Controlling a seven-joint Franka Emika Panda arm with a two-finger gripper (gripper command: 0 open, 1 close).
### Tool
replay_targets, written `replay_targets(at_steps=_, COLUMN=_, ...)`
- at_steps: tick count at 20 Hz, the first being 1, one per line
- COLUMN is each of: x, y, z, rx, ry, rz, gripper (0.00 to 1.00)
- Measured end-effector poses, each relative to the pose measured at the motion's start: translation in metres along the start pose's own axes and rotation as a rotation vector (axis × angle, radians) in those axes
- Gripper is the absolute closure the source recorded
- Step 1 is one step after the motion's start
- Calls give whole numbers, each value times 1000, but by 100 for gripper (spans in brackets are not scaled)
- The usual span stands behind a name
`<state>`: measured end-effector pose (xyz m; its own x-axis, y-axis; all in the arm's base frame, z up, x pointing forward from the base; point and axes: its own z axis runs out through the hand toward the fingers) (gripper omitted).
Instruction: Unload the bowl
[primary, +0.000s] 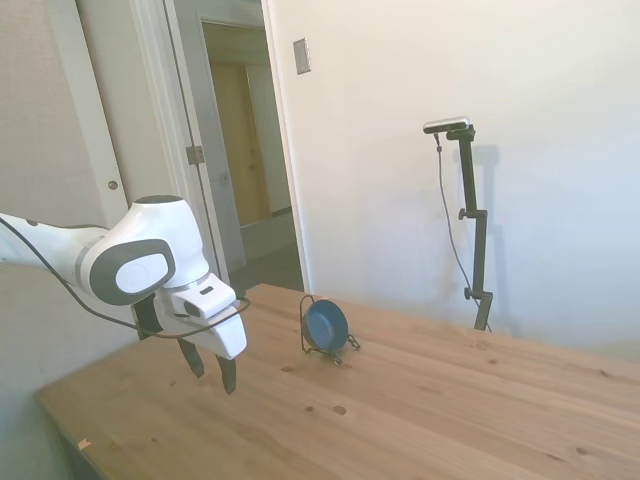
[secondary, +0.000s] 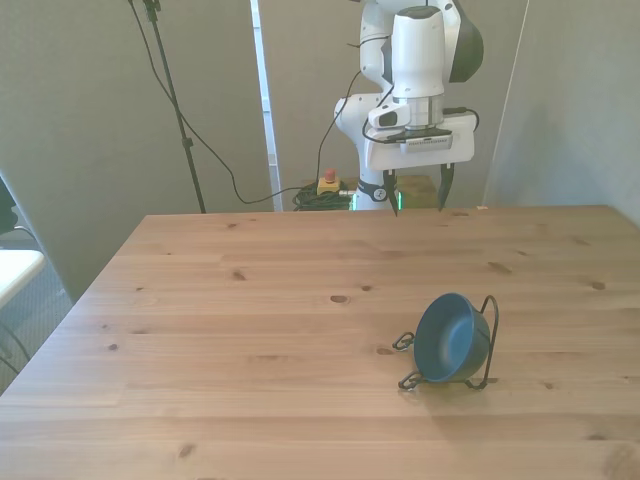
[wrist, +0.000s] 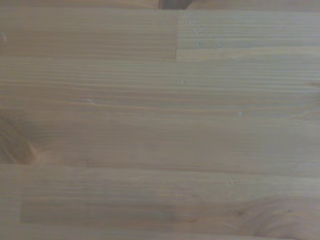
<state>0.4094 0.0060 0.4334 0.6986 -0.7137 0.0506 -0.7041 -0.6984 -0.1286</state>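
Observation:
The small dark-blue bowl stands on its edge, tilted, inside a thin black wire rack on the wooden table. My gripper hangs above the table's far edge in the front view, well away from the bowl. It is open and holds nothing. The wrist view holds only bare wood planks.
A white wall and an open doorway lie beyond the table in the side view. Cables and a small yellow box with a red button lie by my base behind the table in the front view.

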Motion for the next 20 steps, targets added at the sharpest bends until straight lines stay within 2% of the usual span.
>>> replay_targets(at_steps=10, x=6, y=1, z=-2, rx=7, ry=1, rz=10, gripper=0)
replay_targets(at_steps=20, x=31, y=-26, z=-19, rx=50, ry=59, rz=-8, gripper=0)
